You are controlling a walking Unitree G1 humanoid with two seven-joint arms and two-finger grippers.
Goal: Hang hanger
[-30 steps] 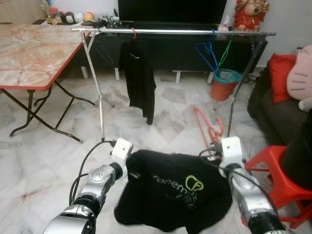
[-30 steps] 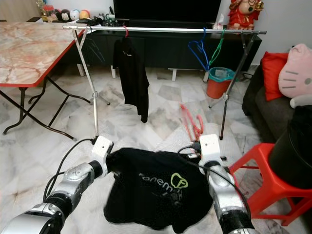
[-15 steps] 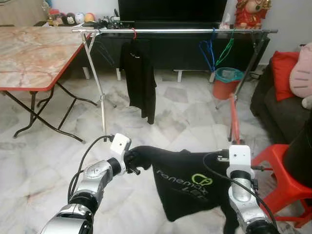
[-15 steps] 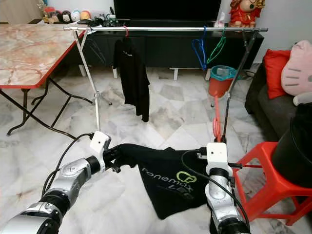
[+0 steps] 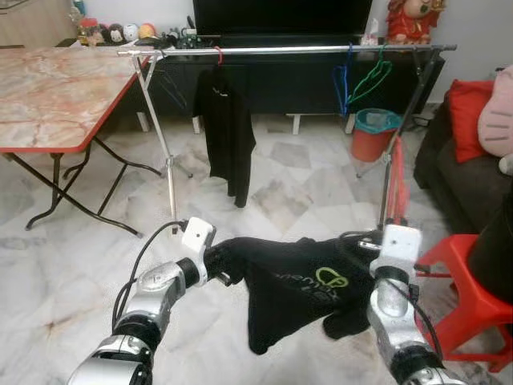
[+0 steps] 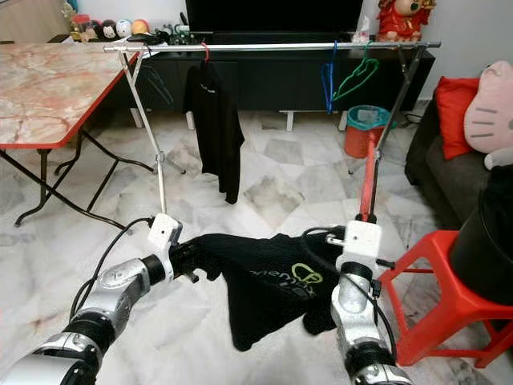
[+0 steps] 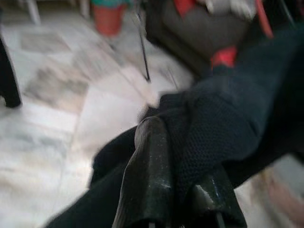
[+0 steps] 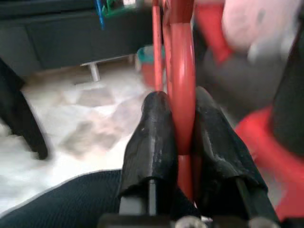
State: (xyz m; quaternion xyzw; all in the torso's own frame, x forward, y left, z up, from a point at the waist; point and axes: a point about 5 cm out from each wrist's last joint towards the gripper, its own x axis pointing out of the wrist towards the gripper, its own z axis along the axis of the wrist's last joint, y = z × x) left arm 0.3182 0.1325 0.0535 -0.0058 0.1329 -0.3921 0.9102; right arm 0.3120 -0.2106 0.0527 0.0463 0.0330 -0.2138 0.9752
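1. Left hand (image 7: 175,190): clamped on a black shirt (image 5: 300,281), held above the floor (image 5: 72,265).
2. Right hand (image 8: 178,137): clamped on a red hanger (image 5: 394,188), held upright before the rail (image 5: 280,50).

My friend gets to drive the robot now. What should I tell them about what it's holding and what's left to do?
Left gripper: shut on the black shirt, holding one end up off the floor.
Right gripper: shut on the red hanger, which points up in front of the robot.
The shirt stretches between both arms, hanging above the floor.
The rail is ahead, already carrying another black shirt, a blue hanger and a green hanger.
Done: shirt and hanger lifted.
Left: fit the shirt onto the red hanger, then hang it on the rail.
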